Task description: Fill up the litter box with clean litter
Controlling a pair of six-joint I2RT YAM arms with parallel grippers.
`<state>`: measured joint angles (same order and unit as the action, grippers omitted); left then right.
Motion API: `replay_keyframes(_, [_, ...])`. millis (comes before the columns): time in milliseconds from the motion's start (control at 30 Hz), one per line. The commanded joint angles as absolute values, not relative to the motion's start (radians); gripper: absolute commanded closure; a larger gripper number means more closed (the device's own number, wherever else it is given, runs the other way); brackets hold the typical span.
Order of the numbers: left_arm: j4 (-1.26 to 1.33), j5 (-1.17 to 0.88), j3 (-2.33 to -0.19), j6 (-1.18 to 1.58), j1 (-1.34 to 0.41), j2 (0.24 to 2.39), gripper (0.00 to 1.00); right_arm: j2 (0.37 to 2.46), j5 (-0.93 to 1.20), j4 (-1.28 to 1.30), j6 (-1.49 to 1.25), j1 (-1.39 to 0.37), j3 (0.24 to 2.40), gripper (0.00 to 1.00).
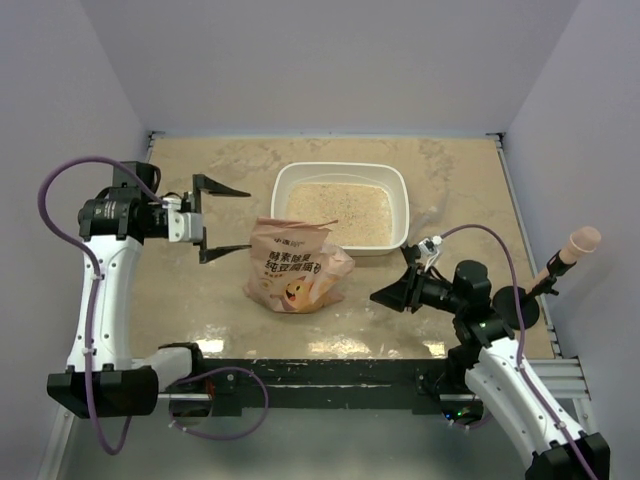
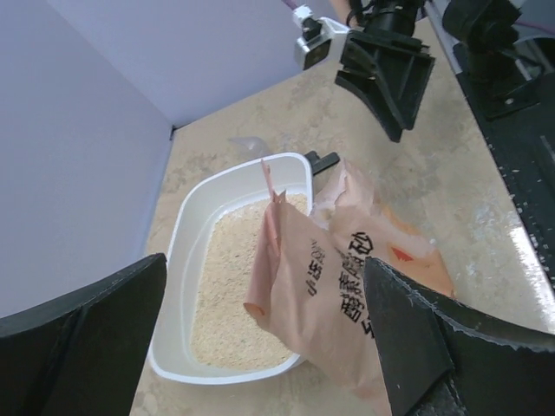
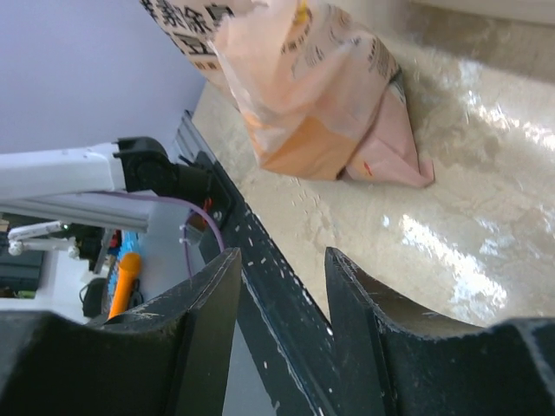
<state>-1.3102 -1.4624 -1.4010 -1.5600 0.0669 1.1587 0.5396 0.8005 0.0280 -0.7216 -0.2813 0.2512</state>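
Both stood empty: my left end effector (image 1: 248,219) wide apart, right end effector (image 3: 282,256) partly apart; litter box (image 1: 340,166) held clean litter (image 1: 340,212).

This is a robotics lab test cell: a mottled beige table (image 1: 200,300) is boxed in on three sides by bare pale lavender walls (image 1: 330,60). A white-and-black left arm (image 1: 100,290) and right arm (image 1: 510,385) are bolted to a black rail (image 1: 330,375) along its near edge, trailing purple cables (image 1: 60,170). Ribbed aluminium framing (image 1: 570,375) shows at the right corner, the right wrist view catches workshop clutter with an orange tool handle (image 3: 124,282) past the table edge, and the domestic items, a white litter box (image 1: 280,195) and an orange-pink printed bag (image 1: 295,275), sit staged mid-table.
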Motion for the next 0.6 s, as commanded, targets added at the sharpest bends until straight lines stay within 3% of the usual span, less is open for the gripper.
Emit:
replay_keyframes(0, [-1.298, -1.703, -1.365, -1.411, -0.026, 1.17, 0.0, 0.639, 0.773, -0.189, -0.813, -0.281, 0.299, 0.52])
replay_keyframes(233, [-1.192, -1.703, -1.302, -1.09, -0.245, 1.201, 0.0, 0.764, 0.811, -0.224, -0.75, -0.279, 0.409, 0.5])
replay_keyframes(567, [-0.725, -1.704, -1.157, -0.657, -0.492, 1.028, 0.0, 0.761, 0.841, -0.259, -0.738, -0.279, 0.362, 0.5])
